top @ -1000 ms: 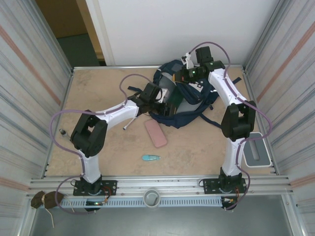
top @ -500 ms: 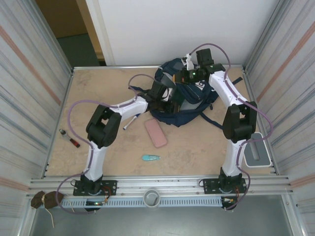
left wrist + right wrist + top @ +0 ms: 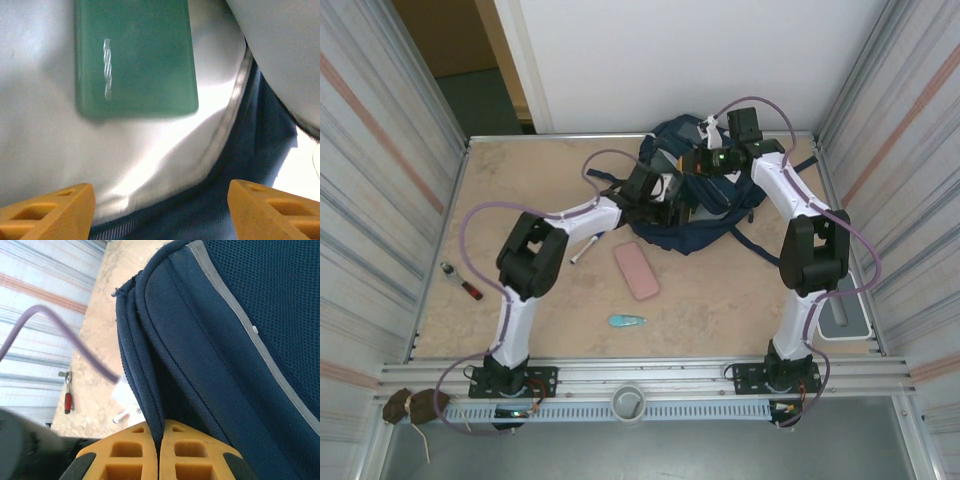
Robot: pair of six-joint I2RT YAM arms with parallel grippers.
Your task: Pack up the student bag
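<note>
The student bag [image 3: 708,232], navy with a pale stripe, lies at the back middle of the table with its mouth held up. My right gripper [image 3: 708,160] is shut on the bag's [image 3: 235,340] rim, a fold of navy fabric pinched between the yellow fingers [image 3: 127,452]. My left gripper [image 3: 668,192] reaches into the mouth and stands open, its fingertips [image 3: 50,210] wide apart with nothing between them. A flat green case [image 3: 135,55] lies loose on the white lining [image 3: 50,140] inside the bag, beyond the left gripper [image 3: 160,202].
On the table in front of the bag lie a pink case [image 3: 637,270], a small teal object [image 3: 627,321] and a white pen [image 3: 584,250]. A red-handled tool [image 3: 463,282] lies at the left. A grey tray [image 3: 844,318] sits by the right wall.
The left arm stretched forward and to the right, bringing its gripper into the bag's mouth. The right gripper drew the rim a little toward the front and to the right.
</note>
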